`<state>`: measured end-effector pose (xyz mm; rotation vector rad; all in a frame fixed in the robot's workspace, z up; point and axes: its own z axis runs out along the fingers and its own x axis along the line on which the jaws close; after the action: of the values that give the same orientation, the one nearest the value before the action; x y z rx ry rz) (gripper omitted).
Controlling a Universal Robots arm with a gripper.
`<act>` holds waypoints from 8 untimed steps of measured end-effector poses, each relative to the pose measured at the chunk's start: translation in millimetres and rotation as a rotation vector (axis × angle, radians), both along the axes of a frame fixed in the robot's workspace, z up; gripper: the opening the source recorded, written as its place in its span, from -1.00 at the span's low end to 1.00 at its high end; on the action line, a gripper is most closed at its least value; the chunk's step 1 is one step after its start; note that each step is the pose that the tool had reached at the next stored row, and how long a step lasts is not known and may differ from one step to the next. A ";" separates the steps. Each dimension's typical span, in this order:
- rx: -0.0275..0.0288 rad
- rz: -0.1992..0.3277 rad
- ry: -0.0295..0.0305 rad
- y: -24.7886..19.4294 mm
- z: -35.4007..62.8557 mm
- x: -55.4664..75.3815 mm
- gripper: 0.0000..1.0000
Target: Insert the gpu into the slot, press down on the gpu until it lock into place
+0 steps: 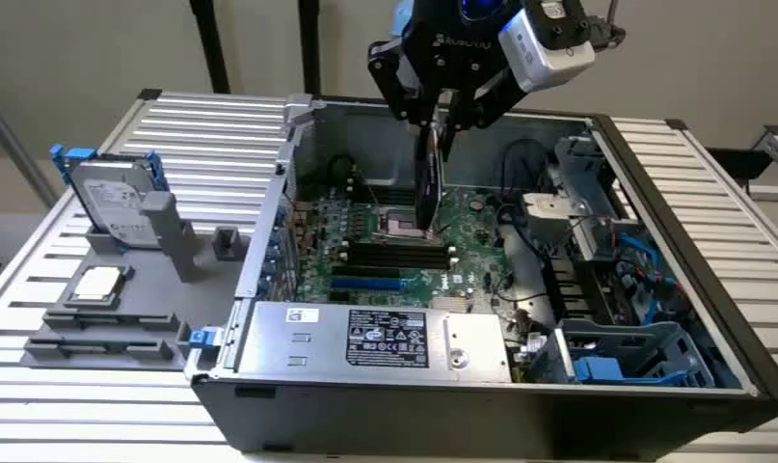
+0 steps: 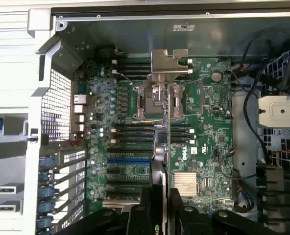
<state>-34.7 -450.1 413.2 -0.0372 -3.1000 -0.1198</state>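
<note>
My gripper (image 1: 442, 108) hangs over the open computer case, shut on the gpu (image 1: 427, 183). The gpu is a thin black card held on edge, and its lower end is just above the motherboard (image 1: 472, 241). In the wrist view the gpu (image 2: 166, 147) appears edge-on between my fingers (image 2: 152, 205), with its silver bracket (image 2: 169, 61) at the far end. The slot (image 1: 365, 284) is a bright blue strip on the board, towards the exterior view's left of the card and nearer the front. Seen from the wrist, the slot (image 2: 128, 160) lies apart from the card's edge.
Black memory slots (image 1: 391, 256) and the CPU socket (image 2: 157, 100) lie under the card. A silver power supply (image 1: 376, 338) fills the case front, with cables and a drive cage (image 1: 620, 347) on the exterior view's right. A grey hard drive with blue rails (image 1: 112, 198) stands outside the case.
</note>
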 end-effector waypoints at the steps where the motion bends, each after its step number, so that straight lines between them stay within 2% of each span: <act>1: 0.0000 0.000 0.0000 0.0 0.0 0.0 -0.47; 8: 0.0000 0.000 0.0000 0.0 0.0 0.0 -0.47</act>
<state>-34.7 -450.1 413.2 -0.0369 -3.1000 -0.1198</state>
